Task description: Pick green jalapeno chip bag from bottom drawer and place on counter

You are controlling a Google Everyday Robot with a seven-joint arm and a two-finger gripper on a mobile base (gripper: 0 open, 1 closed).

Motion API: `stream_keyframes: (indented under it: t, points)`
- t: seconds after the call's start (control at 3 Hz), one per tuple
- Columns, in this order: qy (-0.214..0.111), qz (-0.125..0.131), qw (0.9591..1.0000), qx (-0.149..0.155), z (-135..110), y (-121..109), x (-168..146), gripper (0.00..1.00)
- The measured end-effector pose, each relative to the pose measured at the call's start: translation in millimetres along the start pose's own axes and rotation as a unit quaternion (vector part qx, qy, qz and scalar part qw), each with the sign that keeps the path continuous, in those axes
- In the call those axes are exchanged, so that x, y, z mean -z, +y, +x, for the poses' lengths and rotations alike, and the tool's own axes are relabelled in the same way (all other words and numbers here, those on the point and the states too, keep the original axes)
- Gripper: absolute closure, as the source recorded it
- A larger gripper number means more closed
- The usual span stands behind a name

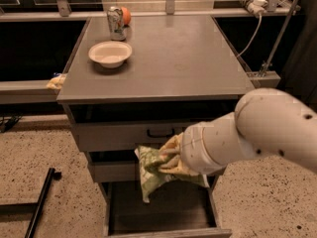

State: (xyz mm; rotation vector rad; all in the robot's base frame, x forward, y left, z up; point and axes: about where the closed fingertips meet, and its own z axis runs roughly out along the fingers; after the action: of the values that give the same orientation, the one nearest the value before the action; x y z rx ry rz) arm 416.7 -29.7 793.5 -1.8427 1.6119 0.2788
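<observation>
- Camera view: the gripper [170, 158] hangs just above the open drawer [158, 214]. Its fingers [174, 147] are pinched tight on the bag [150, 175], which droops below them.
- Best to lift straight up past the upper drawer fronts, then onto the surface [168, 58] above the fingers, clear of the bowl [110, 53].
- The arm [267, 128] enters from the view's right, forearm sloping down.

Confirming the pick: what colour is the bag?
Bag green with pale patches, camera view; hand holds it over drawer.

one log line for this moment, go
hand: above open bottom drawer, gripping green jalapeno chip bag | bag: off drawer floor | counter: bag not placed yet
</observation>
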Motion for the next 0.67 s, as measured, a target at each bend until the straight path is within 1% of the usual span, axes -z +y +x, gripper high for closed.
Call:
stream_keyframes:
  t: [0.33,0.67]
  points:
    - [-0.041,0.020,0.9989,0.015,-24,-56,23,1.00]
    - [-0.041,0.023,0.9981,0.039,-42,-110,50,1.00]
